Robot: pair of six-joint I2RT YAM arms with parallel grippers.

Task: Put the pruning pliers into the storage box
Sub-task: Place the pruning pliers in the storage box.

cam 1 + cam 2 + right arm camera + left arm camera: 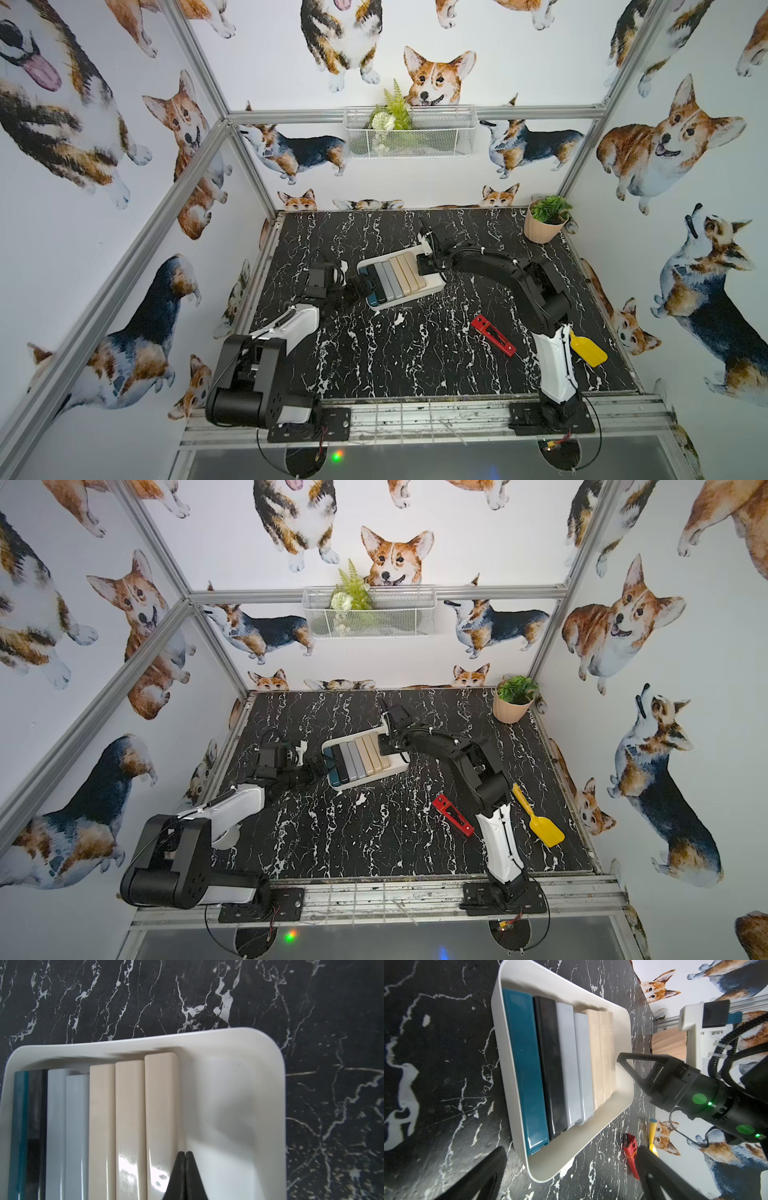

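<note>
Black marble surface, dog wallpaper all round. I see seven smooth bars side by side in storage box; red pliers lie out on surface, well apart from box. Right wrist view shows right end effector pinched shut, holding nothing, over bare box floor beside last beige bar. Left wrist view shows left end effector spread wide, nothing in it, by teal side.

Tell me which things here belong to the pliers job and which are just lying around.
Job: storage box; red pruning pliers on the table.
Lying about: seven smooth bars in the box; yellow shovel; potted plant; wire basket.
</note>
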